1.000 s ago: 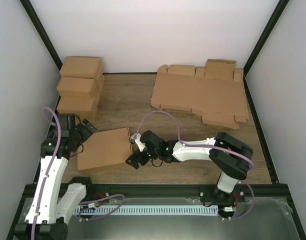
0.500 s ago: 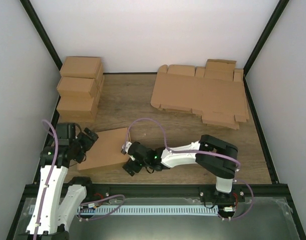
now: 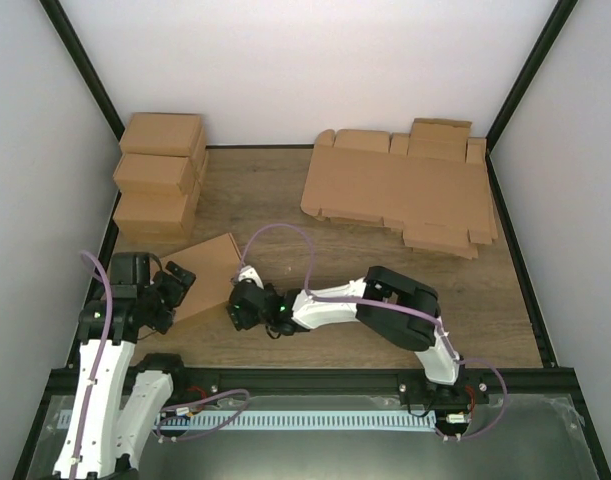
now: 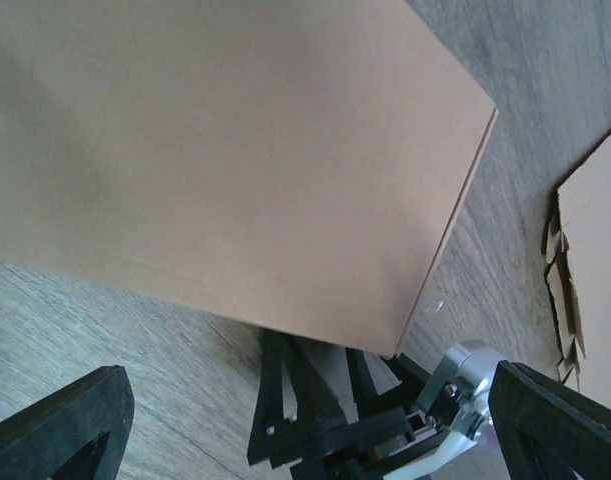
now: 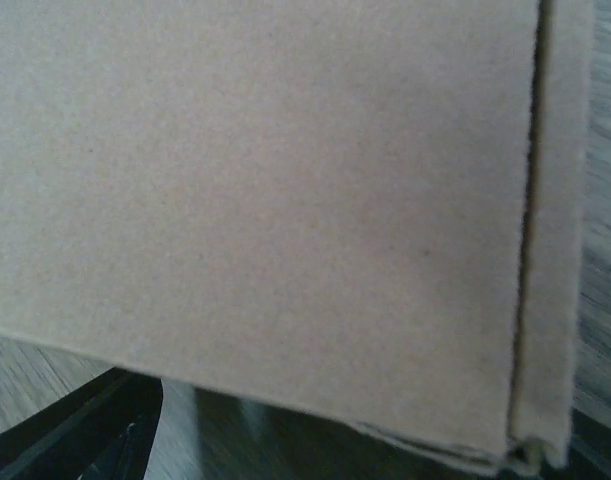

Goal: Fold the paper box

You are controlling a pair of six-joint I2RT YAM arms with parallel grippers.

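Paper box (image 3: pixel 205 272) beside right hand (image 3: pixel 237 306)

Stack of folded cardboard boxes (image 3: pixel 160 178) sitting at the far-left corner of the wood-grain counter (image 3: pixel 255 200). Sheaf of flat cardboard blanks (image 3: pixel 400 190) lying far right, well apart. White walls (image 3: pixel 305 70) enclosing it.

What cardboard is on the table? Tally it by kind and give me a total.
closed boxes, piled back left: 3
stack of flat blanks, back right: 1
paper box, near left: 1
Total: 5
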